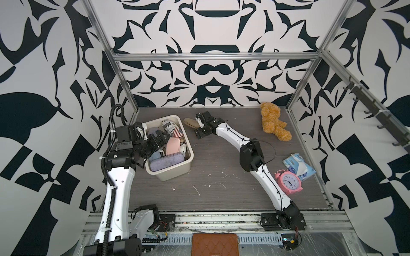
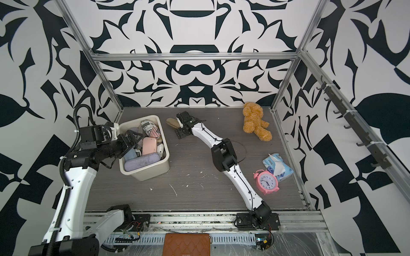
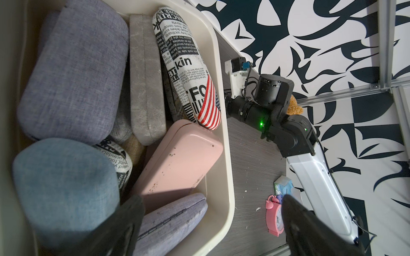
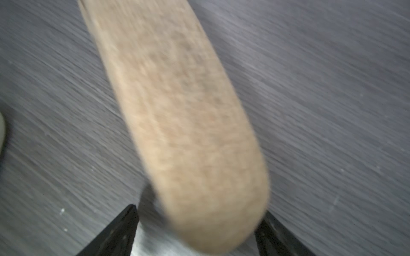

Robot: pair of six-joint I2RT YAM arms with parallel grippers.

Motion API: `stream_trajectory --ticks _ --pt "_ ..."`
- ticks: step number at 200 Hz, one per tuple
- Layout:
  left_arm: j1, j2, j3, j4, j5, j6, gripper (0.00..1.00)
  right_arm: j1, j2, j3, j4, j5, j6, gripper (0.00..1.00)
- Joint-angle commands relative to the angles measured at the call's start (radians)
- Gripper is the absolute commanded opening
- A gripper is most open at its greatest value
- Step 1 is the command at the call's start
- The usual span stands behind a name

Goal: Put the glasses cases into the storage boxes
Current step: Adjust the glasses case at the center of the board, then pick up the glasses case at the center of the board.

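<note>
**Item 1: storage box** (image 1: 175, 176). One cream-white rectangular plastic tub with rounded corners and a rolled rim. It stands at the left edge of the tabletop (image 1: 221, 190), toward the far left corner, and is set slightly askew.

**Item 2: glasses cases, inside the tub.** Oblong hard cases with rounded ends, piled loosely and overlapping.
- Pink case (image 3: 177, 159): smooth shell with dark specks, tilted against the tub's right wall.
- Newspaper-print case (image 3: 188, 73): black type on white, with a stars-and-stripes end touching the pink one.
- Pale grey case (image 3: 146, 88): scuffed, lying beside the newspaper print.
- Lilac-grey fabric case (image 3: 73, 77): woven texture, lying beside the pale grey one.
- Blue fabric case (image 3: 64, 188): leans on end.
- Lilac case (image 1: 167, 161): lies flat across the tub's near end.
- More print cases show partly underneath.

**Item 3: glasses case, outside the tub.** Tan case (image 1: 189, 123), with a matt, grainy, cork-like surface. It lies flat near the far edge of the tabletop, just beside the tub's far right corner.

**Item 4: left gripper** (image 1: 160, 139). It is over the tub above the cases, fingers (image 3: 124, 223) spread wide with nothing between them.

**Item 5: right gripper** (image 4: 199, 212). It is low at the tan case, with its jaws apart on either side of one rounded end. The wrist view is blurred but shows a gap at one finger, so there is no clamp.

**Other items.**
- Orange teddy bear (image 1: 274, 122): far right corner.
- Pink alarm clock (image 1: 289, 182) and blue-white packet (image 1: 298, 166): right edge.
- Brown quilted wallet (image 1: 215, 243): off the tabletop, beyond its near edge.
</note>
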State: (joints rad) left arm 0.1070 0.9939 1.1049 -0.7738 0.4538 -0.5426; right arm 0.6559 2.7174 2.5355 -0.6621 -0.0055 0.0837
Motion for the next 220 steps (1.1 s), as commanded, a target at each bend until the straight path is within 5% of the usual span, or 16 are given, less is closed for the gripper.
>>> stream_trajectory --ticks 1,61,87,126,150,174,220 --pt "0.002 -0.012 -0.014 -0.012 0.020 0.006 0.99 0.010 -0.006 0.061 0.031 0.005 -0.039 0.85" --pt "0.002 0.005 -0.019 0.002 0.022 0.013 0.99 0.046 -0.072 -0.033 0.142 -0.080 -0.094 0.82" --pt "0.002 0.019 -0.022 0.003 0.021 0.020 0.99 0.091 -0.171 -0.154 0.207 -0.087 -0.138 0.82" --pt "0.002 0.018 -0.024 -0.007 0.020 0.038 0.99 0.094 -0.381 -0.445 0.348 -0.220 -0.030 0.76" --pt "0.002 0.013 -0.029 -0.003 0.020 0.044 0.99 0.094 -0.496 -0.611 0.423 -0.167 0.015 0.80" --pt "0.002 0.023 -0.022 -0.003 0.026 0.042 0.99 0.094 -0.457 -0.546 0.384 -0.050 0.010 0.86" --pt "0.002 0.014 -0.048 0.005 0.030 0.024 0.99 0.084 -0.197 -0.226 0.308 -0.073 0.023 0.90"
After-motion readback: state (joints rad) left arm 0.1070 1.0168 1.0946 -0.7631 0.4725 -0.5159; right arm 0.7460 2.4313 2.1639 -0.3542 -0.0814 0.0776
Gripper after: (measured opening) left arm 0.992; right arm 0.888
